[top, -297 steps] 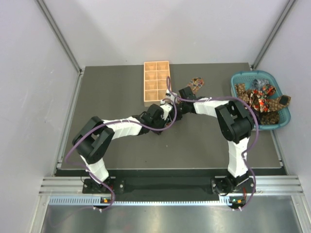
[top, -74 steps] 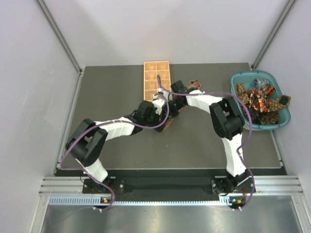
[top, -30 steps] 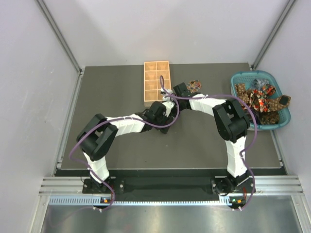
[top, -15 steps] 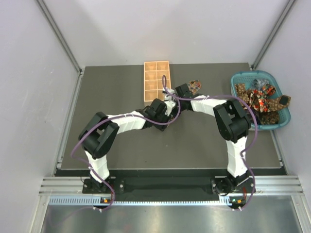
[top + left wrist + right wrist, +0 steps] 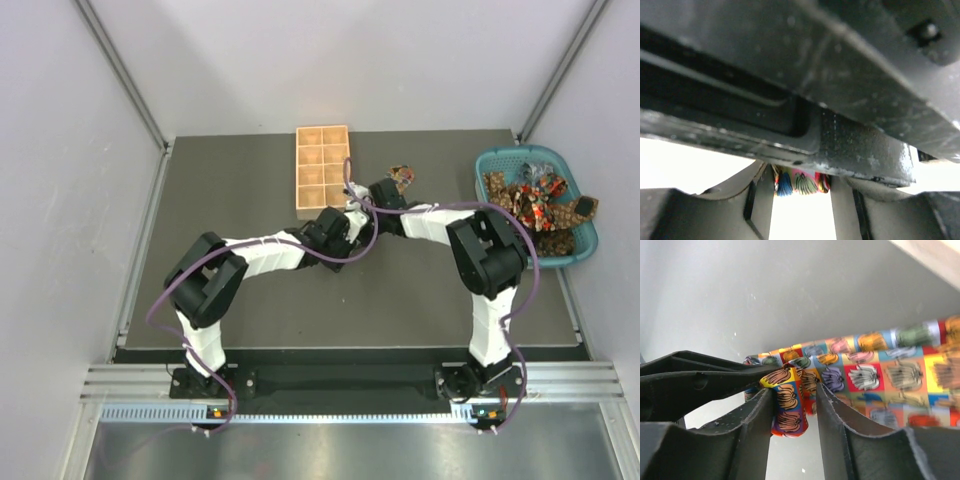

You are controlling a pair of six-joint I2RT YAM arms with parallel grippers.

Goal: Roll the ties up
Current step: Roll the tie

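One of the ties (image 5: 880, 370), printed in bright squares, lies on the dark table, and its end is wound into a small roll (image 5: 790, 410). My right gripper (image 5: 792, 402) is open around that roll; the left finger (image 5: 757, 425) touches it and a gap shows on the right. My left gripper (image 5: 801, 182) comes in from the left and is shut on a strip of the tie (image 5: 807, 181). Seen from above, both grippers meet beside the tray, left (image 5: 345, 225) and right (image 5: 365, 207), and only the tie's far end (image 5: 402, 177) shows.
A tan wooden compartment tray (image 5: 322, 185) stands just behind the grippers. A teal basket (image 5: 490, 165) at the right edge holds several more ties (image 5: 535, 205). In the left wrist view the right gripper's dark body (image 5: 840, 75) fills most of the picture.
The right gripper's jaws have narrowed round the roll. The left gripper's jaws have widened slightly on the tie, and both wrists have shifted slightly to the right.
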